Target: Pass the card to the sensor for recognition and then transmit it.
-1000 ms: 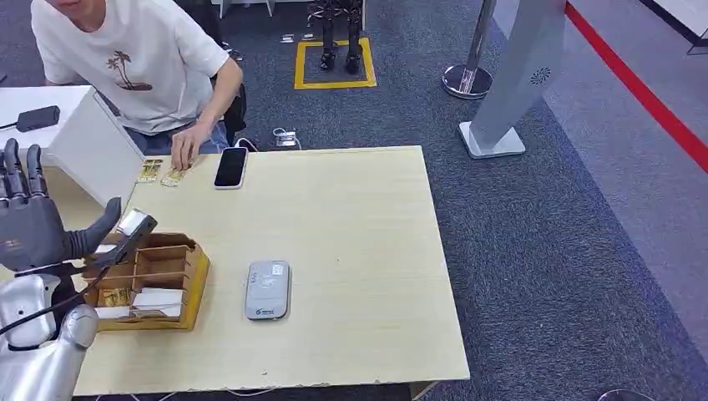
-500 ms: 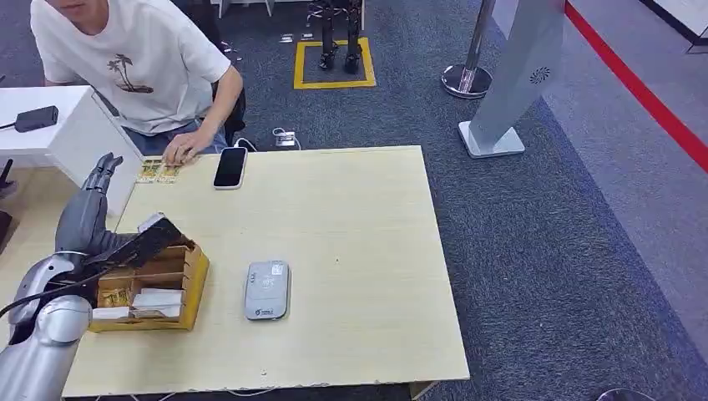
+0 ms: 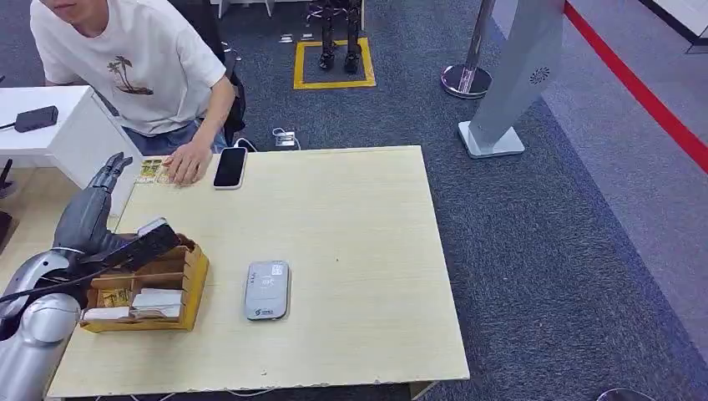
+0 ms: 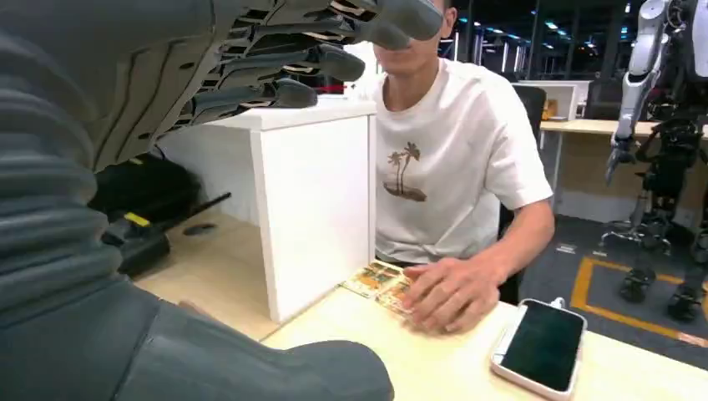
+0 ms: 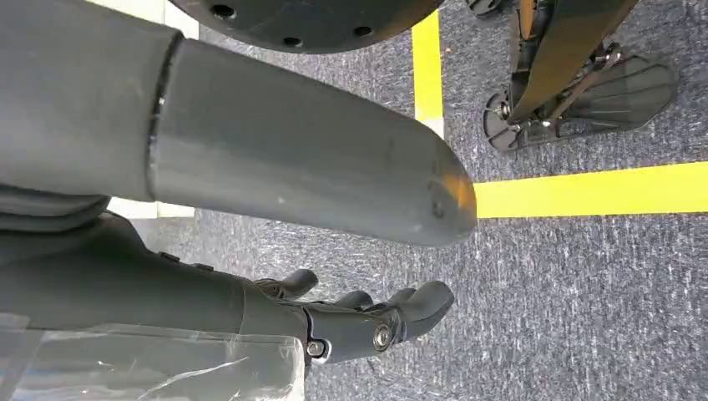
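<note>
A wooden card box [image 3: 197, 276] with several compartments sits at the table's left front and holds white and yellow cards [image 3: 157, 299]. My left hand [image 3: 93, 219] hovers over the box's far left part, fingers stretched toward the person and thumb pointing across the box. In the left wrist view the fingers [image 4: 284, 58] and thumb [image 4: 250, 372] stand wide apart with nothing between them. The grey card sensor [image 3: 267, 290] lies flat to the right of the box. My right hand [image 5: 351, 322] hangs over the carpet, loosely curled, holding nothing.
A person sits at the far left corner, one hand [image 3: 189, 162] resting on yellow cards [image 3: 149, 170] next to a black phone [image 3: 230, 167]. A white cabinet [image 3: 58, 142] stands to the left. The table's [image 3: 359, 251] right half is bare wood.
My left hand turned from upright, palm facing me, to level over the box, and came down slightly. The person's hand slid right along the cards toward the phone.
</note>
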`<state>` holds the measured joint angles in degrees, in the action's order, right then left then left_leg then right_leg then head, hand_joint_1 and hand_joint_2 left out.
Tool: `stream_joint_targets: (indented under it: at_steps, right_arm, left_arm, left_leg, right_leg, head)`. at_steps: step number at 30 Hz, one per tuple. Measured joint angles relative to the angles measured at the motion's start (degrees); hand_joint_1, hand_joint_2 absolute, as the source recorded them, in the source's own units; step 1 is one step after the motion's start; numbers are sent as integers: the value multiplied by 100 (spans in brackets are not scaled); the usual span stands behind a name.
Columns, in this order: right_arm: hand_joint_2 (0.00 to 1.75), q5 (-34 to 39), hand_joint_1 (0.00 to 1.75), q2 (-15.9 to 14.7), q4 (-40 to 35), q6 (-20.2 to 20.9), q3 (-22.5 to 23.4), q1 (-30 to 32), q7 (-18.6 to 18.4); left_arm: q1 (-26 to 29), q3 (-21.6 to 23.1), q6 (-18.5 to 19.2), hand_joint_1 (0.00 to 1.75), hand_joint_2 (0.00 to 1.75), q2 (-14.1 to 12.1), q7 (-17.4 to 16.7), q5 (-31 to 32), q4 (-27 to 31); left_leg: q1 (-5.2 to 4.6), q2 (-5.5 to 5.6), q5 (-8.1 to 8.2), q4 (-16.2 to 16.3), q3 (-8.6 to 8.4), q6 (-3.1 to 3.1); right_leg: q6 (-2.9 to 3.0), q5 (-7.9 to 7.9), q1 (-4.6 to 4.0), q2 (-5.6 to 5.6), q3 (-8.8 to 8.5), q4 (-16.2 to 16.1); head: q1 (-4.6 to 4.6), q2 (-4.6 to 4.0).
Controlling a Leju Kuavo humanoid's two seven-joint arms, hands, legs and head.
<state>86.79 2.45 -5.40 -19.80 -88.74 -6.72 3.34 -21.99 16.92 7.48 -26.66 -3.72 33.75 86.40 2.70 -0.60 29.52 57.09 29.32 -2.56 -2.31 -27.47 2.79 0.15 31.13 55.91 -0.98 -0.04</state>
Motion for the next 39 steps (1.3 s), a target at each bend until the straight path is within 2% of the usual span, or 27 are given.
stream_joint_targets:
  at_steps: [3, 4, 5, 9, 13, 18, 23, 28, 39]
  right_arm:
    - [0, 2, 0, 0, 0, 0, 2, 0, 5]
    - [0, 15, 0, 0, 0, 0, 9, 1, 44]
    - [0, 20, 0, 0, 2, -4, 17, 21, 50]
    - [0, 22, 0, 0, 4, -7, 26, 20, 46]
    - [0, 22, 0, 0, 4, 0, 28, 20, 46]
    - [0, 22, 0, 0, 7, 0, 26, 18, 88]
    - [0, 22, 0, 0, 7, -2, 28, 14, 109]
    - [0, 22, 0, 0, 7, -9, 28, 13, 94]
    - [0, 22, 0, 0, 7, -17, 70, 18, 68]
  left_arm:
    - [-17, 24, 26, 0, 175, -49, -57, 17, 20]
    - [-24, 72, 113, 0, 175, -266, -213, 96, 146]
    - [-49, 100, 210, 0, 175, -624, -332, 127, 354]
    - [-33, 124, 238, 0, 175, -1018, -470, 409, 660]
    - [56, 127, 238, 0, 175, -1318, -524, 664, 868]
    - [256, 127, 251, 0, 175, -1546, -509, 863, 997]
    - [599, 124, 120, 0, 175, -1543, -395, 1032, 1047]
    - [1074, 124, -258, 0, 175, -1367, -374, 1344, 1149]
    - [1976, 13, -494, 0, 175, -1032, -376, 1528, 1388]
  left_leg:
    - [0, 0, 0, 0, 1, 0]
    - [3, -10, 0, 0, 0, 0]
    - [3, -13, 0, -1, 1, 0]
    - [3, -13, 0, -1, 3, 0]
    - [2, -13, 0, -1, 4, 0]
    - [2, -13, 0, -1, 3, 0]
    - [2, -13, 0, -1, 2, 0]
    - [1, -13, 1, -1, 4, 0]
    - [2, -12, 1, -1, 4, 0]
  right_leg:
    - [0, 0, 0, 0, -1, 0]
    - [1, 1, -3, 11, 3, 1]
    - [1, 1, -3, 11, 5, 1]
    - [1, 1, -3, 11, 4, 1]
    - [1, 1, -2, 11, 4, 0]
    - [0, 2, -2, 10, 4, 0]
    - [0, 2, -2, 10, 4, 0]
    - [0, 1, -1, 10, 4, 0]
    - [0, 1, -1, 9, 4, 0]
  head:
    - [-2, 0]
    - [-2, 0]
    - [0, 0]
    - [2, 0]
    - [0, 0]
    - [0, 0]
    - [0, 0]
    - [0, 0]
    - [0, 0]
